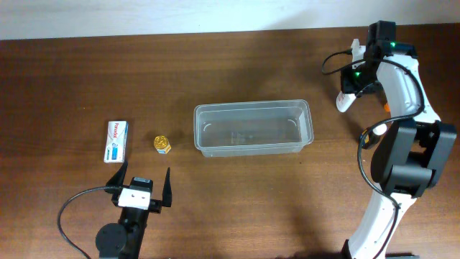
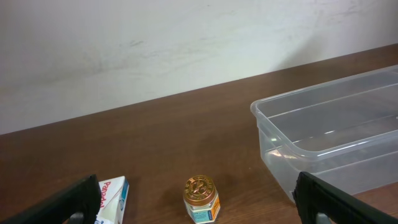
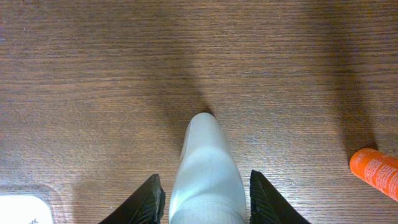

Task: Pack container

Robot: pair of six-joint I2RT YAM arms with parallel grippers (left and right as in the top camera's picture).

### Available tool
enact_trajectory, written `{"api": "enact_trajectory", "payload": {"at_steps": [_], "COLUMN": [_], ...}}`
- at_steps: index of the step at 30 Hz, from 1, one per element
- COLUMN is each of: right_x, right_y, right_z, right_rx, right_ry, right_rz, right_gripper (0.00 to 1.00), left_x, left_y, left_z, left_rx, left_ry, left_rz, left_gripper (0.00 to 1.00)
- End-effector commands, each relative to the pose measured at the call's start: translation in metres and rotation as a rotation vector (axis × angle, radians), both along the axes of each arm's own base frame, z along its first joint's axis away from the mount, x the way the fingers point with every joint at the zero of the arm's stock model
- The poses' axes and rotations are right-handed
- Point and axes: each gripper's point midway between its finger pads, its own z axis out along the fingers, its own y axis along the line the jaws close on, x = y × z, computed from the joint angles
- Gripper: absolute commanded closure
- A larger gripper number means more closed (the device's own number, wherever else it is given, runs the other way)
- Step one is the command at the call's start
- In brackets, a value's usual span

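the container rests at the centre of the table. the left gripper is spread wide and holds nothing (a gold-capped jar and a box lie just ahead of it). the right gripper is closing around a white bottle, off to the container's right.

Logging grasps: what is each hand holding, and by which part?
The right hand is closing around the white bottle's body but doesn't hold it yet; the left hand, open, holds nothing.
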Motion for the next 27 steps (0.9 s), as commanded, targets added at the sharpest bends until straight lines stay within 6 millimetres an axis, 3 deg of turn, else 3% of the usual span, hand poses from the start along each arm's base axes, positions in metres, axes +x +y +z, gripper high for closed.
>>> {"api": "enact_trajectory", "payload": {"at_steps": [1,7,17,27], "right_x": [0.004,0.005,0.007,0.002], "right_y": [0.001,0.001,0.001,0.002], "right_z": [0.001,0.004,0.028,0.028], "right_rx": [0.000,-0.001,-0.008,0.007], "right_ry": [-0.006,-0.012,-0.061,-0.044], "right_rz": [0.006,0.006,0.002,-0.022], "right_gripper": [0.65,0.66,0.71,0.76], "left_x": [0.000,0.000,0.000,0.000], "left_y": [0.001,0.001,0.001,0.001], "left_z": [-0.001,-0.001,-0.001,-0.001], "left_rx": [0.012,0.012,0.012,0.012], "left_ry": [-0.003,-0.003,-0.003,-0.003], "left_rz": [0.001,0.001,0.001,0.001], "left_gripper": [0.01,0.01,0.01,0.01]}}
